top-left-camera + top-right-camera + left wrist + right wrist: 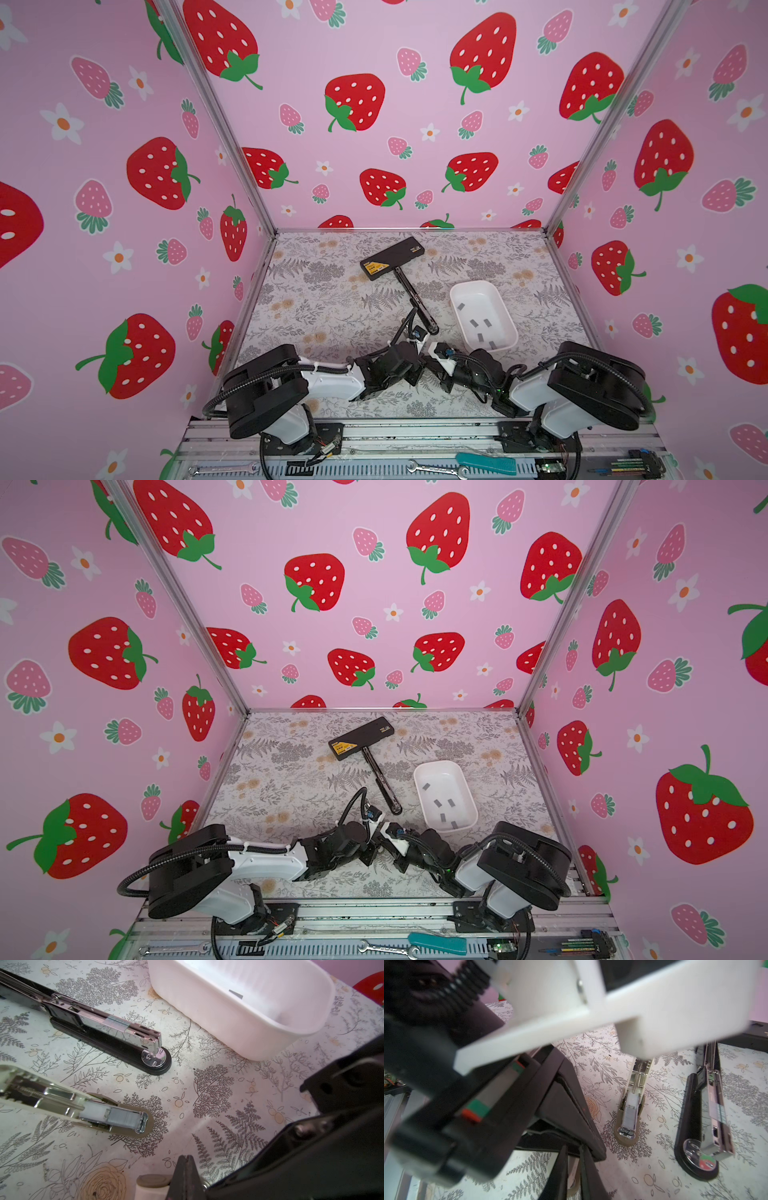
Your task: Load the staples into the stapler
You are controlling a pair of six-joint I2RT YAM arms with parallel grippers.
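A cream stapler (62, 1101) lies open on the table, and a grey strip of staples (124, 1119) sits in its channel; the right wrist view shows its tip (627, 1132). The arms hide it in both top views. My left gripper (187, 1157) is shut and empty beside a cream, tan-capped part (152, 1185). My right gripper (574, 1148) is shut, its tips under the left gripper's body. A cream part shows through the slit between its fingers; I cannot tell whether it is held. More staples (473, 323) lie in the white tray (471, 284).
A black stapler lies folded open, its lid (392, 257) at the back and its chrome rail (108, 1026) running toward the grippers, close beside the cream one. The tray (259, 1043) stands just right of it. Wrenches (436, 467) lie on the front rail.
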